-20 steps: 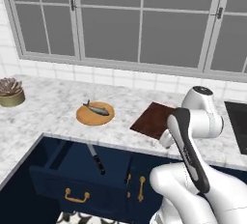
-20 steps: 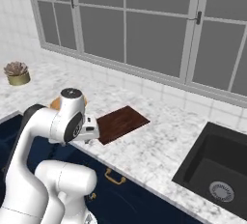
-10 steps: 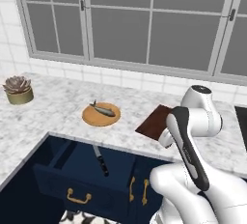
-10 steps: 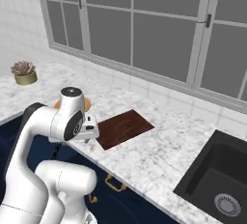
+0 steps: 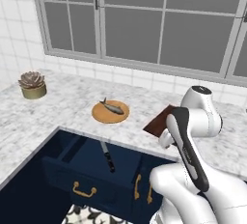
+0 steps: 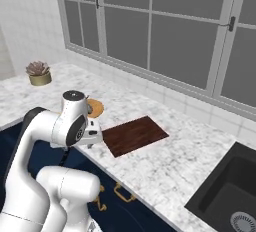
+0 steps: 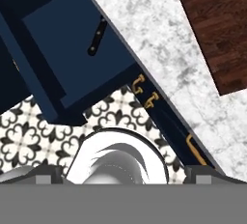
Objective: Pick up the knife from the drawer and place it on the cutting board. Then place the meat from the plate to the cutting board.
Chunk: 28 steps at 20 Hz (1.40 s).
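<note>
We are holding the gripper (image 7: 123,182) with jaws apart, empty, ready to reach | knife (image 5: 107,156) lying in open drawer (image 5: 72,170) | fish (image 5: 112,106) on plate (image 5: 99,114), left of board (image 6: 131,135)

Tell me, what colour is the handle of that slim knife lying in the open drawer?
Black, clearest in the hand view: slim knife.

The white arm rises from the base and bends sharply at a big round elbow joint, high up. From there it reaches forward toward the counter. The gripper (image 6: 94,137) hangs low by the edge of the tabletop (image 6: 165,161), just under the wrist, and points downward. Its two dark fingers stand wide apart, and nothing is held between them.
</note>
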{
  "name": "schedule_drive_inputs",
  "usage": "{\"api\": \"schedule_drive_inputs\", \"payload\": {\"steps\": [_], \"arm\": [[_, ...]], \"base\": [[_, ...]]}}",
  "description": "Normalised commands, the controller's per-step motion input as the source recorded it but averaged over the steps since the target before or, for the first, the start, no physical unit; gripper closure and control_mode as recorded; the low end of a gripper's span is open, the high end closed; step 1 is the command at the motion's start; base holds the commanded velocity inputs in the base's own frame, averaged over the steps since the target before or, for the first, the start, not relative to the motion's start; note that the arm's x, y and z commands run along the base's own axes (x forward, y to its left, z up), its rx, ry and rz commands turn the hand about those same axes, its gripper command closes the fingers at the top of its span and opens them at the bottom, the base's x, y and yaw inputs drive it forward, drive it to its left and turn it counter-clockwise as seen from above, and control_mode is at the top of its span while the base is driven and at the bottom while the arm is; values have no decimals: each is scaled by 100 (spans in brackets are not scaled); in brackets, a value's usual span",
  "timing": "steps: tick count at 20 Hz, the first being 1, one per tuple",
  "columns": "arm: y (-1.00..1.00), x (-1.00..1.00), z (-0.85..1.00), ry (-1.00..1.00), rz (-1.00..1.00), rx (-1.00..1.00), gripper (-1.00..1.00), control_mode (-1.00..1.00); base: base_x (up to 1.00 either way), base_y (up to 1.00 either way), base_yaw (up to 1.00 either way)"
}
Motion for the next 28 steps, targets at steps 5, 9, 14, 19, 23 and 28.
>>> {"api": "schedule_drive_inputs", "payload": {"steps": [5,9,14,19,23,28], "arm": [[0,0,0,0,0,0,-100,100],[0,0,0,0,0,0,-100,100],[28,12,-12,1,-2,-2,-100,-100],[99,51,-25,1,-19,-11,-100,-100],[100,57,-22,3,-37,-12,-100,-100],[100,36,-44,21,-51,-2,-100,-100]], "base": [[74,4,23],[38,0,19],[0,0,0],[0,0,0],[0,0,0],[0,0,0]]}}
